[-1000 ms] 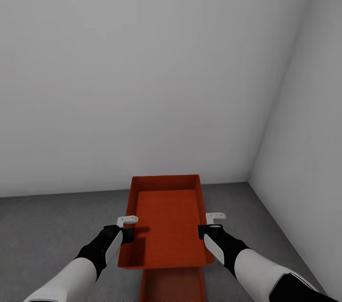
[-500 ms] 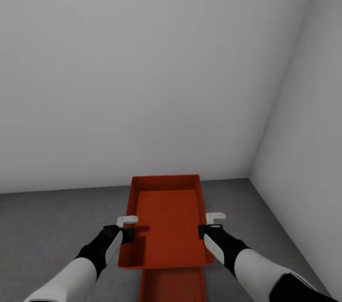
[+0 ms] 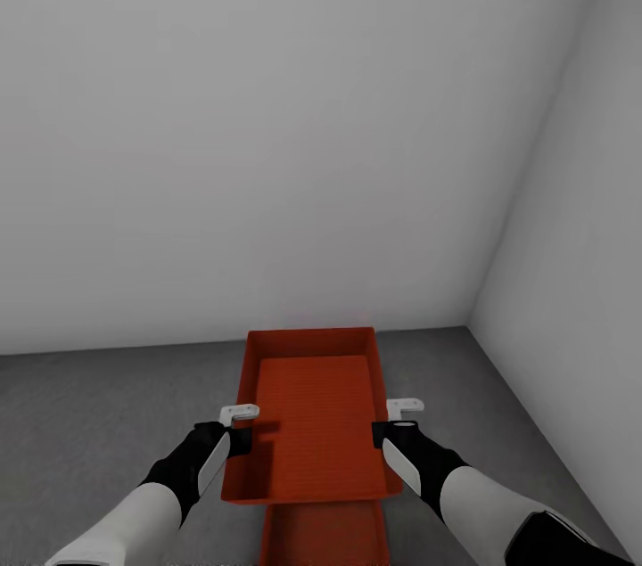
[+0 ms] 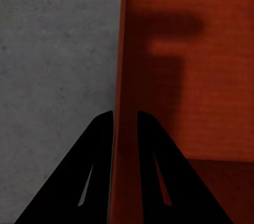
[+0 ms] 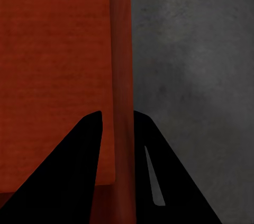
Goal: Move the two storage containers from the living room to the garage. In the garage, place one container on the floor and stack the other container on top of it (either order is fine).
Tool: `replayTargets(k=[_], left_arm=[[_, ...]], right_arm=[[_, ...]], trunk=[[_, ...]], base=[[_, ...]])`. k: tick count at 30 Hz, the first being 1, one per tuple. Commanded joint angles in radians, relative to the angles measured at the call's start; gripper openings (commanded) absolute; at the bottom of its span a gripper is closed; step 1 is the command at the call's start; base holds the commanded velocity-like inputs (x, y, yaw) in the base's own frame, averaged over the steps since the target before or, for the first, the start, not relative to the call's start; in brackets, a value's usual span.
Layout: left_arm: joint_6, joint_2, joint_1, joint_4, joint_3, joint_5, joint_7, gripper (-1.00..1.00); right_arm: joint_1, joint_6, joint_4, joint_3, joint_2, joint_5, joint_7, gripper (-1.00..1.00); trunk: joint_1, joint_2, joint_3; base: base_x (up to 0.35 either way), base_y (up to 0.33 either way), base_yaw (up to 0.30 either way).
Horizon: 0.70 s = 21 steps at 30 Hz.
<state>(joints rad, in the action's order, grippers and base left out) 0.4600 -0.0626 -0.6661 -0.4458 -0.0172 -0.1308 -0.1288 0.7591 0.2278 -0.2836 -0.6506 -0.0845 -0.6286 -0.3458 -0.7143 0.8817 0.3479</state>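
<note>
At lower centre of the head view, two bins and both arms are recorded.

Upper container (image 3: 312,423): orange-red open-top bin, held betw. both grippers; its near end overlaps the lower container; ribbed inside bottom seen.
Lower container (image 3: 325,535): same colour, at bottom edge of frame, partly covered by the upper one; cut off by frame edge.
Left gripper (image 3: 239,434): at lower left of centre in head view; fingers clamped on left wall of upper container. In left wrist view the gripper (image 4: 125,123) is seen w/ one finger (image 4: 95,155) outside the wall and one inside, wall pinched betw. them.
Right gripper (image 3: 385,432): at lower right of centre; fingers clamped on right wall. In right wrist view the gripper (image 5: 117,121) is seen w/ one finger (image 5: 79,155) inside the bin, the other outside, the wall gripped betw. them.
Floor (image 3: 107,406): dark grey mottled concrete, across lower third of head view.
Walls (image 3: 267,120): plain grey-white; corner at right of frame.
Contact betw. the two containers: cannot be told.
</note>
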Motion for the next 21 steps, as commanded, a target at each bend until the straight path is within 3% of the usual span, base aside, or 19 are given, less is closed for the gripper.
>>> replayTargets(k=[1,21], left_arm=[[0.008,0.001,0.0,-0.001,0.009,0.016,-0.012,-1.0],[0.007,0.001,0.0,-0.002,0.009,0.016,-0.013,-1.0]], right_arm=[[0.002,-0.028,-0.003,0.029,0.017,0.029,-0.052,-1.0],[0.002,-0.028,-0.003,0.029,0.018,0.029,-0.052,-1.0]], trunk=[[-0.004,0.008,0.006],[-0.077,0.141,0.098]], base=[[0.0,0.0,0.0],[0.0,0.0,0.0]])
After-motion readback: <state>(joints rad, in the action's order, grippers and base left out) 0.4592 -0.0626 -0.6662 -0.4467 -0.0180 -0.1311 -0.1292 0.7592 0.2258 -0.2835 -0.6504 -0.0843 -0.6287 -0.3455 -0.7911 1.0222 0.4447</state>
